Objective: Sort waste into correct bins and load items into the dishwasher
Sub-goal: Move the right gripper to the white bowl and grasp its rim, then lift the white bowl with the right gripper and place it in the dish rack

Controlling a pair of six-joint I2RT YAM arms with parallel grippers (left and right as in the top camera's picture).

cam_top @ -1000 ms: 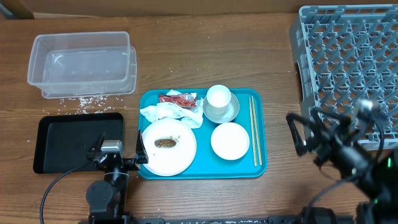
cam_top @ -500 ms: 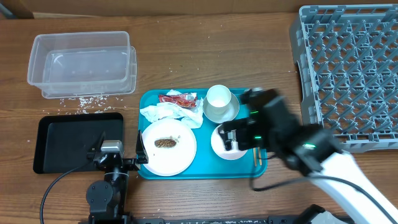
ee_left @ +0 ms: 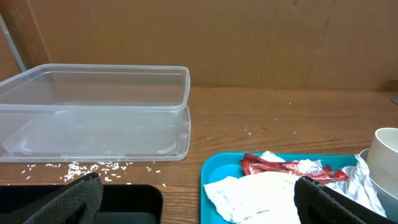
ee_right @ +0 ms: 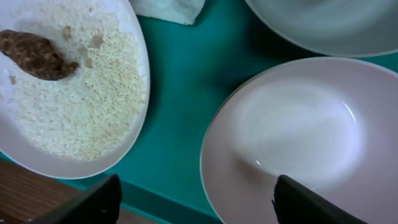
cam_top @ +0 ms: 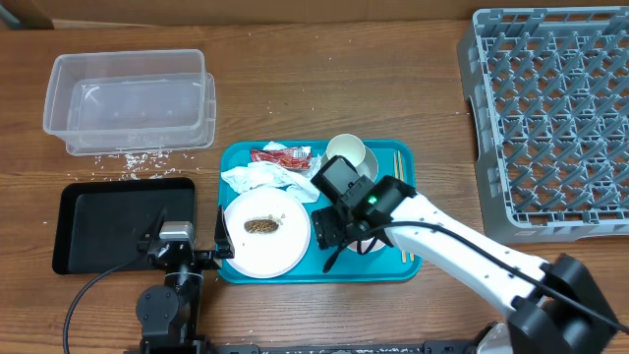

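**Right gripper** [ee_right: 196,183]: positioned low over the near right part of the turquoise serving tray [ee_right: 180,81]. The jaws stand apart and straddle the near left rim of a small white bowl [ee_right: 298,124]. One finger hangs over the tray's near edge and the other over the bowl's inside. No contact with the bowl can be confirmed.

**Left gripper** [ee_left: 198,180]: fully spread and holding nothing, at the table's near edge, between the black tray [cam_top: 108,231] and the serving tray.

**Items on the serving tray**
- White round plate [cam_top: 287,248]: near left. It carries the brown food scrap [ee_right: 34,55] and a spread of rice grains [ee_right: 87,106].
- Crumpled white napkin [ee_left: 261,190]: just beyond the plate.
- Red snack wrapper [ee_left: 280,167]: touching the napkin's far side. Its print is too small to read.
- White cup [cam_top: 349,152]: far centre, standing in a second small bowl [cam_top: 366,179].
- Chopsticks [cam_top: 397,165]: lying along the right edge, partly hidden by the right arm.

**Bins and rack**
- Clear plastic tub [ee_left: 93,112]: far left, with loose rice [ee_left: 93,167] scattered on the table along its near side.
- Black tray: near left, nearer than the tub.
- Grey dish rack [cam_top: 550,108]: far right, well apart from the serving tray.
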